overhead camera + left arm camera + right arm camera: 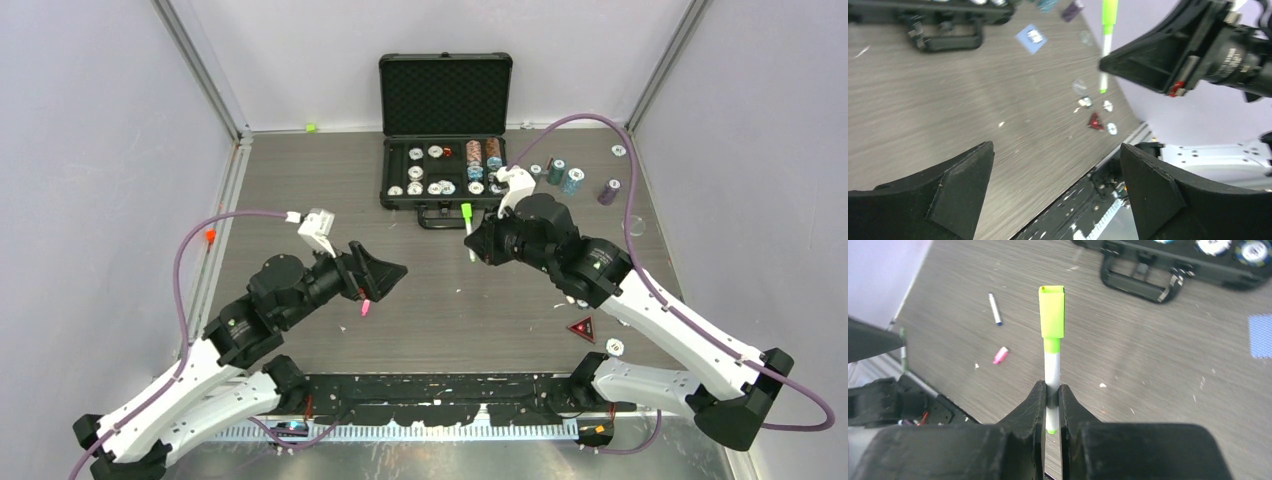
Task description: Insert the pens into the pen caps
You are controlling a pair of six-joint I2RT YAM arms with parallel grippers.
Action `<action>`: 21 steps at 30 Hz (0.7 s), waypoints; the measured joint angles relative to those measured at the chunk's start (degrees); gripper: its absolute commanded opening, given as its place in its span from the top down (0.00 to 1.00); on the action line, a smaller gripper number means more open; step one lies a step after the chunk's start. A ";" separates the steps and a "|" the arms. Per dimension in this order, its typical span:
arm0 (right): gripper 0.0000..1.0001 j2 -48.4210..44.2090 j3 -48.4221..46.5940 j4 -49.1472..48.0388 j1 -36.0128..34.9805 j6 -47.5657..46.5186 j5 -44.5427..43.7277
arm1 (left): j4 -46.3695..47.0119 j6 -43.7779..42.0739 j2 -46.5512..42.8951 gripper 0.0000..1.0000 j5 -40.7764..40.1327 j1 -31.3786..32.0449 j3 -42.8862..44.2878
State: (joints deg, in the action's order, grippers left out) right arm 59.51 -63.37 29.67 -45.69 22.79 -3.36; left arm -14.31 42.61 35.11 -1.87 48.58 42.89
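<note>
Table [300, 200]: flat, grey wood-grain surface, lightly flecked with white specks.

Carrying case [445, 95]: black, rectangular, lid raised with a foam-textured lining. It stands at the far centre, with round poker chips [415, 153] in its tray.

Left arm [270, 290]: jaws spread wide and empty. The left wrist view shows two matt black wedge-shaped fingers [943, 195] well apart, with bare table between them.

Right arm [600, 270]: jaws closed on the pen [1052, 367], gripping its smooth white barrel low down.

Pen: held above the table, near the case's front edge in the top view. The neon green cap [1051, 312] – squared, opaque plastic – sits on its upper end.

Second pen [994, 309]: thin, white-barrelled, dark-tipped, lying flat on the table. Only the right wrist view shows it.

Red triangular token [581, 327]: flat on the table beside the right arm.

Pink cap [366, 308]: short plastic piece lying on the table just below the left jaws in the top view – loose, touching no pen.
</note>
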 measured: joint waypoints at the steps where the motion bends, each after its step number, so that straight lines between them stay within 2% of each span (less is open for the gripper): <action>1: 1.00 0.00 0.07 0.94 0.00 0.59 -1.44 | -3.91 0.04 -0.72 0.00 -1.46 0.00 0.76; 10: 1.00 -0.42 4.81 12.20 0.00 10.64 -13.14 | -33.86 1.70 -11.74 0.00 -14.05 0.00 12.20; 14: 1.00 -0.92 10.97 14.86 0.02 14.88 -16.06 | -46.36 2.67 -16.26 0.00 -21.03 0.00 17.42; 21: 1.00 3.15 15.52 16.55 1.42 17.59 -18.43 | -60.39 3.96 -20.92 0.00 -29.90 0.00 20.63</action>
State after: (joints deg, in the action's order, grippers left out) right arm 62.65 -47.86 46.22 -44.27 40.38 -21.78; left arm -74.70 46.57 14.20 -31.77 48.58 63.53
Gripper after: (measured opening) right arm 0.139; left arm 0.996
